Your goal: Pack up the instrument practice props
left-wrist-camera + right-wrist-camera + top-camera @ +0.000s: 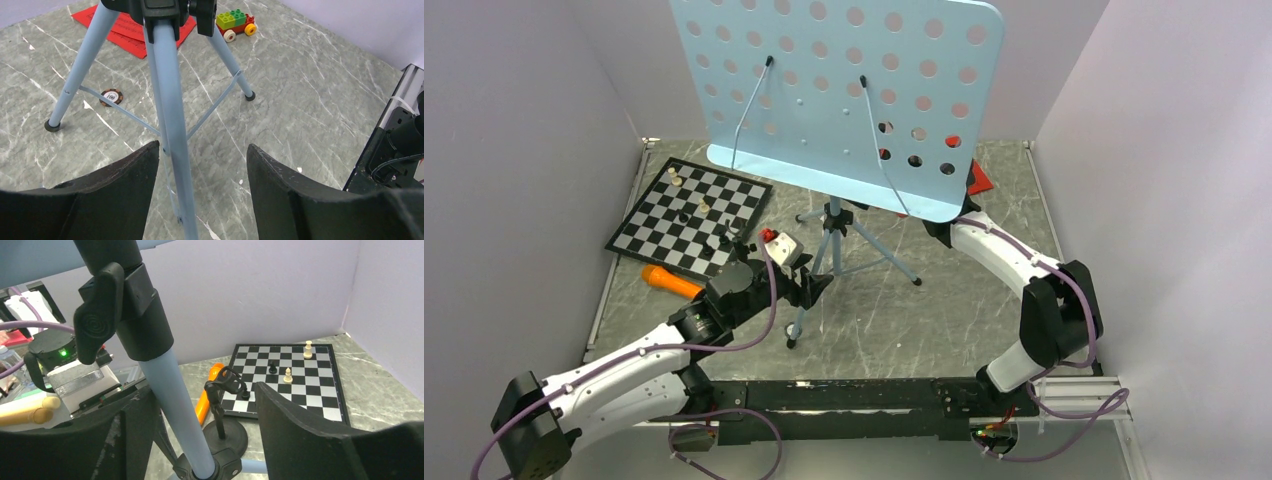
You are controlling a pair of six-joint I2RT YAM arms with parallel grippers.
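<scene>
The light-blue music stand has its perforated desk [844, 90] high at the back and its tripod [832, 240] mid-table. My left gripper [202, 145] is open around the tripod's near leg [170, 125], which lies close to the left finger. My right gripper [204, 390] is open around the upright pole [175, 405], just below its black clamp [125, 315]. The orange microphone [672, 282] lies on the table left of the tripod. The black round-base mic stand [225, 425] stands beside it. The red music sheets [130, 30] lie flat beyond the tripod.
A chessboard [689, 215] with a few pieces lies at the back left. A brick toy car [235, 22] and a poker chip [110, 96] sit on the table near the tripod feet. Purple walls close in three sides. My right arm [1004, 255] reaches under the desk.
</scene>
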